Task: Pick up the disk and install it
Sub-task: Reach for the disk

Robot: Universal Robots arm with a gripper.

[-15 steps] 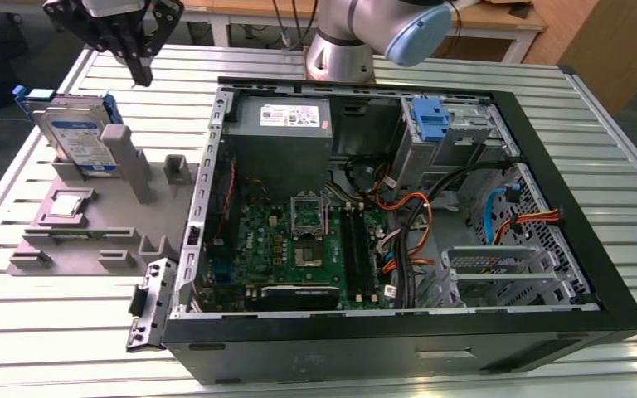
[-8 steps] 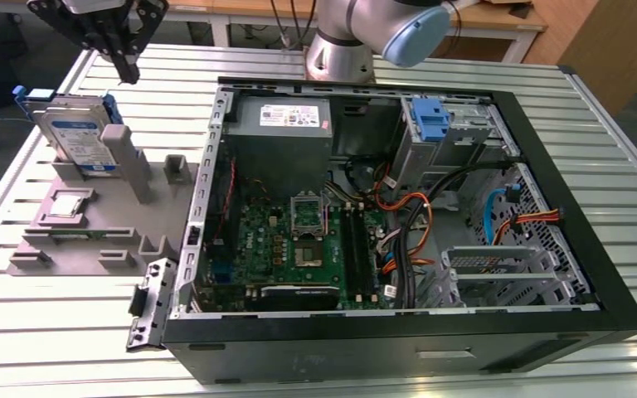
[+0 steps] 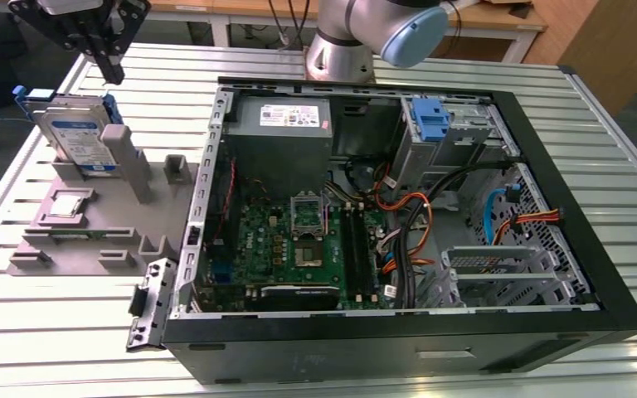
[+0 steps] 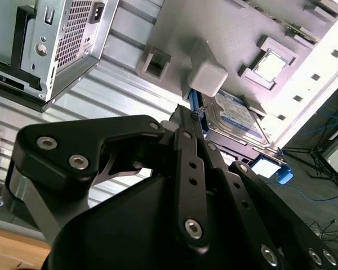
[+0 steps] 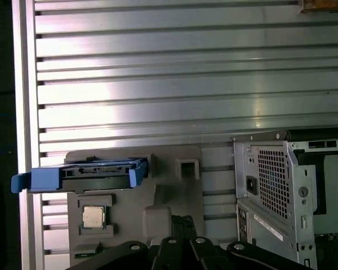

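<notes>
The disk (image 3: 79, 137) is a silver hard drive with a white-and-blue label and blue side rails. It stands on edge in a slot of the grey holder (image 3: 97, 245), at the exterior view's left. In both wrist views the disk (image 4: 236, 115) (image 5: 96, 174) sits in that same holder. My gripper (image 3: 113, 75) hangs above and just behind the disk, clear of it. Its black fingers (image 4: 186, 140) lie pressed together, shut, with nothing between them. In the first wrist view my gripper (image 5: 180, 220) points down at the holder beside the disk.
A small square processor chip (image 3: 66, 206) lies in the holder's recess. The open computer case (image 3: 612, 274) takes up the middle and right of the slatted metal table (image 3: 31, 332), with a grey cage and blue latch (image 3: 434, 124) at its back. The arm's base (image 3: 341, 50) stands behind the case.
</notes>
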